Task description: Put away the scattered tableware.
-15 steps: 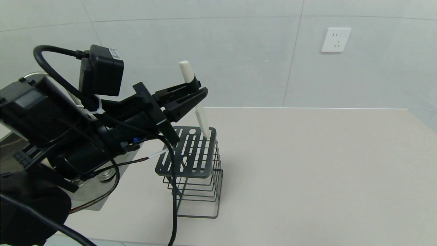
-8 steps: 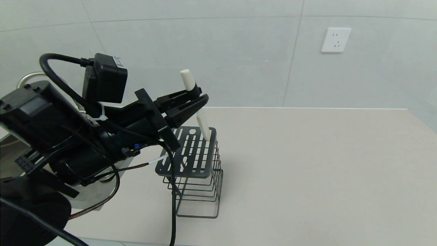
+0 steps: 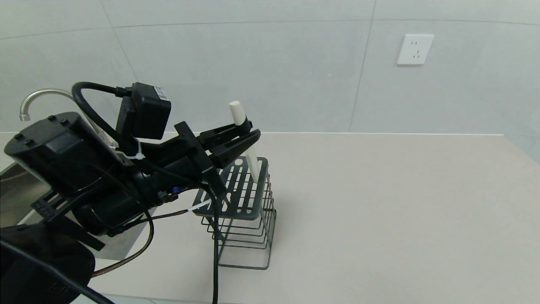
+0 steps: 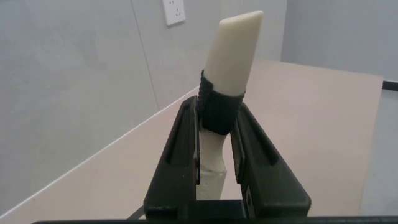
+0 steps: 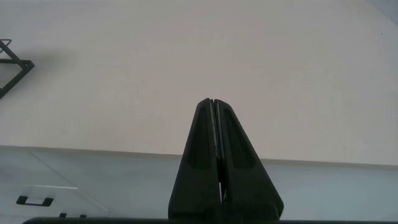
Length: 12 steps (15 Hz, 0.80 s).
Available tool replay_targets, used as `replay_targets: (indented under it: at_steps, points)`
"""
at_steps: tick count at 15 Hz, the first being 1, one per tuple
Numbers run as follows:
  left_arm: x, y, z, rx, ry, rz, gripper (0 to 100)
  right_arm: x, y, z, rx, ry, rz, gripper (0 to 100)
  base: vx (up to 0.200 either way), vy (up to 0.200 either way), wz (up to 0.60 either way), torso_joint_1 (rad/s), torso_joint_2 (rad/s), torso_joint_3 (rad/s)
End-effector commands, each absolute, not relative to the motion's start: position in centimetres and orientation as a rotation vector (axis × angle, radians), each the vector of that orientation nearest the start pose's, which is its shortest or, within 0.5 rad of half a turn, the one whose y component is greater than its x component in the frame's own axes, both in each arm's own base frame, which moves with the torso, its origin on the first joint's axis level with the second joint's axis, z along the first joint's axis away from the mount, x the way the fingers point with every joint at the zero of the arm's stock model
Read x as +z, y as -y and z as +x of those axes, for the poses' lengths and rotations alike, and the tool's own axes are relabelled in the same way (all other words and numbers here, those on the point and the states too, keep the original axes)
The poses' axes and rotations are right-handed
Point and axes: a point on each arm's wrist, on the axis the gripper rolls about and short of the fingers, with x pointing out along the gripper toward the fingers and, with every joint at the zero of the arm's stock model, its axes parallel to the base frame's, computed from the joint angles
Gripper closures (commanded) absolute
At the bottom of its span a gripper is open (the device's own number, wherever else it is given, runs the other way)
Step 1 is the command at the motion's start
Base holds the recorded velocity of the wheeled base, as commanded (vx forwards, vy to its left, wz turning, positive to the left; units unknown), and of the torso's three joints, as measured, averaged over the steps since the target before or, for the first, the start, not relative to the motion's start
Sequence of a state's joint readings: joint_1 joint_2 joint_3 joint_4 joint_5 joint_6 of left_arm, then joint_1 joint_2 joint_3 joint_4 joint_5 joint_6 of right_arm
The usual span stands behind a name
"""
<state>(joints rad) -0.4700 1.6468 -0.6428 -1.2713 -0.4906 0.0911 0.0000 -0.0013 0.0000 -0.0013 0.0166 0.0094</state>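
Head view: the left gripper (image 3: 249, 136) is clamped on a white utensil (image 3: 235, 112), whose lower end, below the fingers, meets the slotted top of the wire rack (image 3: 236, 192). It is best held upright, lowered straight and released only once seated. The wrist camera's label (image 3: 159, 90) is unreadable.

Left wrist view: the fingers (image 4: 180, 146) pinch the utensil's dark band.

Right wrist view: the right gripper (image 5: 216, 109) is closed on nothing, above the countertop (image 5: 280, 56).

No text, label or number can be read anywhere
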Motion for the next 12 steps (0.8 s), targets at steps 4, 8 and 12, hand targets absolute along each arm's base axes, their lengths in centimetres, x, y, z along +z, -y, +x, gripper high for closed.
replay_targets:
  at_steps: [4, 8, 12]
  points:
    - [20.9, 13.5, 24.3, -0.944, 0.289, 0.084, 100, 7.6, 0.0, -2.3, 0.017, 0.001, 0.009, 100, 0.0, 0.0, 0.0, 0.0, 0.0, 0.0]
    - [20.3, 13.5, 24.4, -0.944, 0.267, 0.084, 100, 7.6, 0.0, -2.3, 0.017, 0.001, 0.009, 100, 0.0, 0.0, 0.0, 0.0, 0.0, 0.0]
    - [19.6, 13.7, 24.8, -0.945, 0.275, 0.084, 100, 7.6, 0.0, -2.3, 0.017, 0.001, 0.009, 100, 0.0, 0.0, 0.0, 0.0, 0.0, 0.0]
